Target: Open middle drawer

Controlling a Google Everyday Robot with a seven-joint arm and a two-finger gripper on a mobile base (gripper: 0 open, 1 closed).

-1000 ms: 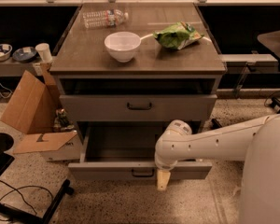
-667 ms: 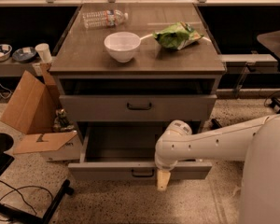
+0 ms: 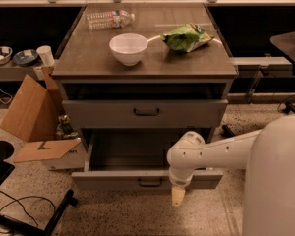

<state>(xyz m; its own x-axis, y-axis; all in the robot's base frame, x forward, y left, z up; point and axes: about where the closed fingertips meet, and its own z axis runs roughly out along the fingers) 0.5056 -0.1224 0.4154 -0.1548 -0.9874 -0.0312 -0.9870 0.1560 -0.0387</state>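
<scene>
— Where is the middle drawer now?

— Pulled far out. Its low front panel is just behind and above my gripper, and its black handle just left of it. The gripper is still mostly spread, and closing.

— What next?

— I judge the opening not yet done — I would close on the panel and draw straight back. The taller drawer above, and the white bowl, green chip bag and water bottle on top, do not hinder; the cardboard box lies well left.

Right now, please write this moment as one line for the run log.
middle drawer: pulled out | gripper: low before its front, right of handle | top: bowl, bag, bottle
</scene>
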